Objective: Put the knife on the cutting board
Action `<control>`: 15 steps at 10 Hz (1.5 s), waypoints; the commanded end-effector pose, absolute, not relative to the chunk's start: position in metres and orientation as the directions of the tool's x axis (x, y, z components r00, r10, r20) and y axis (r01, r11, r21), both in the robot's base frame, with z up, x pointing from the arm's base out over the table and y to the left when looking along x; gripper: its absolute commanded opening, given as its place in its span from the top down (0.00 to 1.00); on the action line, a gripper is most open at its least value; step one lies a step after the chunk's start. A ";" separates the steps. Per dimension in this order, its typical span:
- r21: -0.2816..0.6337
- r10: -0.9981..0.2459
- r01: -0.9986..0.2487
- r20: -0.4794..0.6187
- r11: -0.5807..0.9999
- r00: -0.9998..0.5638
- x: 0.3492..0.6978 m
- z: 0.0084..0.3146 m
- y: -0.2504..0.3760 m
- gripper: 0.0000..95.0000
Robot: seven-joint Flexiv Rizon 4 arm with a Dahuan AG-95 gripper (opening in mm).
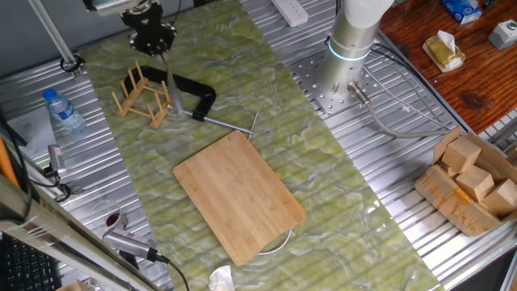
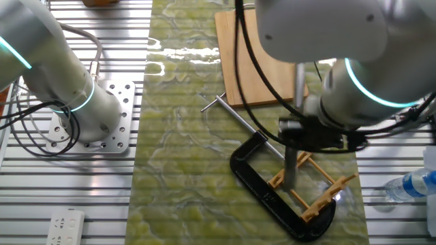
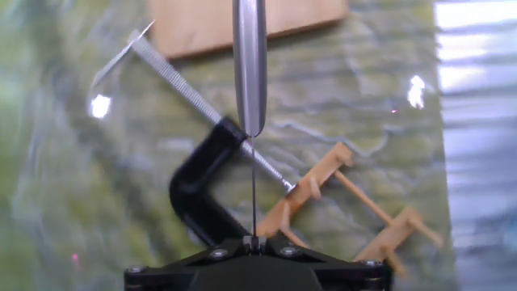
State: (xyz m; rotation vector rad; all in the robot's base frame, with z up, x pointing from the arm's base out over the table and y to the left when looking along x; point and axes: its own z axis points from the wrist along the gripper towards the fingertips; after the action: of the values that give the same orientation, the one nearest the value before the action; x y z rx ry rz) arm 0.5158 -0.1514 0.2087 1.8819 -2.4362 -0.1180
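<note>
The gripper (image 1: 158,50) was clamped on the knife (image 3: 250,73), holding it pointing down above the clamp (image 1: 194,95) and rack (image 1: 142,95), presumably to clear them before reaching the cutting board (image 1: 239,192).

The black clamp (image 1: 192,95) and wooden rack (image 1: 144,97) crowd the counter (image 1: 323,178) beneath the tool (image 1: 151,32); the cutting board (image 1: 239,194) lies bare nearby.

Grey steel knife (image 3: 250,65), light-brown cutting board (image 1: 239,194), black clamp (image 2: 272,197), green marbled mat (image 1: 323,178)
</note>
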 end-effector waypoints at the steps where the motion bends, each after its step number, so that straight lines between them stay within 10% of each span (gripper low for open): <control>1: 0.072 -0.434 -0.433 -0.003 0.898 -0.901 0.501 0.208 -0.101 1.00; 15: 0.128 -0.375 -0.363 0.085 0.923 -0.923 0.501 0.208 -0.100 1.00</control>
State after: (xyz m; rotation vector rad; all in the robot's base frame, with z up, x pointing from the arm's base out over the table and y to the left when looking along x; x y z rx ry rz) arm 0.5018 -0.0999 0.2069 0.5887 -2.9645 -0.1661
